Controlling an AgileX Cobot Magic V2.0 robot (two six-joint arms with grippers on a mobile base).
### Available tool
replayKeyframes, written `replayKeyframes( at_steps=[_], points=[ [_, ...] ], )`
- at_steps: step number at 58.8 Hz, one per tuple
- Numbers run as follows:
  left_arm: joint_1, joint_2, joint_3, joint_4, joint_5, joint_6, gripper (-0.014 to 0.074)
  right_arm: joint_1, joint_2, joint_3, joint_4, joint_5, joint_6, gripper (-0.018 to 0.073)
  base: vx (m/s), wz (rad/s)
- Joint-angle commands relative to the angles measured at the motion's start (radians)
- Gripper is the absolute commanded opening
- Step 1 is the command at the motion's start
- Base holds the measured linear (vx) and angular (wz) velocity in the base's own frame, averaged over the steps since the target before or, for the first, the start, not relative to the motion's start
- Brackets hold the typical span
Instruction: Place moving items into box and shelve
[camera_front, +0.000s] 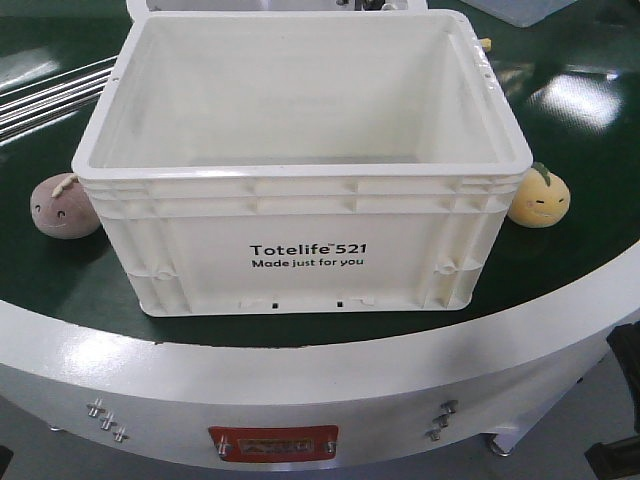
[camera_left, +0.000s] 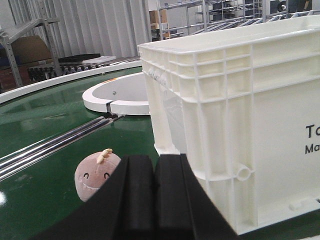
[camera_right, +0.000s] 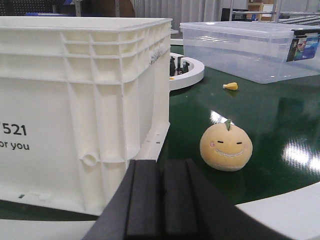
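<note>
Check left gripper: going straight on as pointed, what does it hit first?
Probably the near corner of the box, dead ahead of the left gripper. The pinkish-brown plush ball sits just left of that line and looks missed, though depth is unclear.

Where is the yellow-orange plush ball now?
Front view: the yellow-orange plush ball sits on the green table, outside the white crate by its right front corner; the right wrist view shows a gap between them.

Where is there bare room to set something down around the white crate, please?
Free: inside the empty crate; green tabletop between the yellow plush ball and the clear lidded bin. Crowded: the pink plush ball sits close by the crate's left corner.
</note>
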Motion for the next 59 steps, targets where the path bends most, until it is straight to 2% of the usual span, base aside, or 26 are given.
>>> replayKeyframes(
  at_steps=[1,32,42,49,59],
  points=[
    [-0.003,-0.014,0.025,-0.002,-0.087,-0.003,-0.0022,0.0,-0.002,0.018,-0.009,-0.084,0.0,-0.0015,0.0,0.0],
    [-0.003,-0.014,0.002,-0.002,-0.102,-0.002,-0.0022,0.0,-0.002,0.002,-0.01,-0.111,-0.014,-0.0015,0.0,0.0],
    [-0.003,-0.007,-0.065,-0.002,-0.021,-0.002,-0.0022,0.0,-0.002,-0.09,-0.01,-0.009,-0.015,-0.0015,0.0,0.0],
    [-0.003,0.062,-0.151,-0.002,0.04,-0.02,-0.0022,0.0,0.017,-0.185,-0.01,0.084,-0.01,-0.0015,0.0,0.0],
    [-0.003,0.231,-0.315,-0.002,0.025,-0.037,-0.0022,0.0,0.129,-0.36,-0.016,0.161,0.0,-0.0015,0.0,0.0]
  ],
)
